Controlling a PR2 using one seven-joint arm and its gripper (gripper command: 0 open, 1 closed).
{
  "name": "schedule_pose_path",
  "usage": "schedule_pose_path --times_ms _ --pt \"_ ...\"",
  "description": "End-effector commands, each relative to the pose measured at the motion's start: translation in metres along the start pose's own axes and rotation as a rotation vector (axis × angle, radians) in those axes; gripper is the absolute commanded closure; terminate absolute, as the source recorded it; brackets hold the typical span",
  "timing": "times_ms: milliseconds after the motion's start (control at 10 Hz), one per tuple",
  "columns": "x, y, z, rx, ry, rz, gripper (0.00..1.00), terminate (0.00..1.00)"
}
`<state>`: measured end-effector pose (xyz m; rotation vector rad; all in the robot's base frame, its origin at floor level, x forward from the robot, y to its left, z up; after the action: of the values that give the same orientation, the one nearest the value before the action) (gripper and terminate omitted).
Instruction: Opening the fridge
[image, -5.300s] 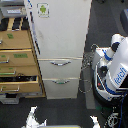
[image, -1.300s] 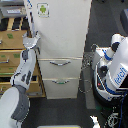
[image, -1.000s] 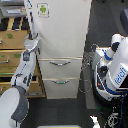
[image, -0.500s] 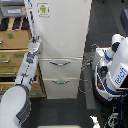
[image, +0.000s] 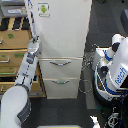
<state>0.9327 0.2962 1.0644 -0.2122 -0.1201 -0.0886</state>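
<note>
While the fridge (image: 60, 45) is standing in the upper middle of the exterior view, its large door and two lower drawers are looking closed. A white arm (image: 22, 82) is rising from the lower left of the frame, and its gripper (image: 34, 42) is reaching the left edge of the big door, at about mid height. I cannot tell whether the jaws are apart or together, because this part is too small. A wooden cabinet (image: 14, 55) is standing at the left. Another white robot (image: 116, 70) is sitting at the right.
</note>
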Motion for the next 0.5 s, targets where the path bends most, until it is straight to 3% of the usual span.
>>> schedule_pose_path --times_ms 100,300,500 --pt "-0.103 -0.041 0.058 0.029 -0.084 -0.273 1.0 0.0" --pt "-0.246 -0.073 0.183 0.005 -0.198 -0.547 1.0 0.0" --pt "-0.543 -0.083 0.394 -0.026 -0.43 -0.923 1.0 0.0"
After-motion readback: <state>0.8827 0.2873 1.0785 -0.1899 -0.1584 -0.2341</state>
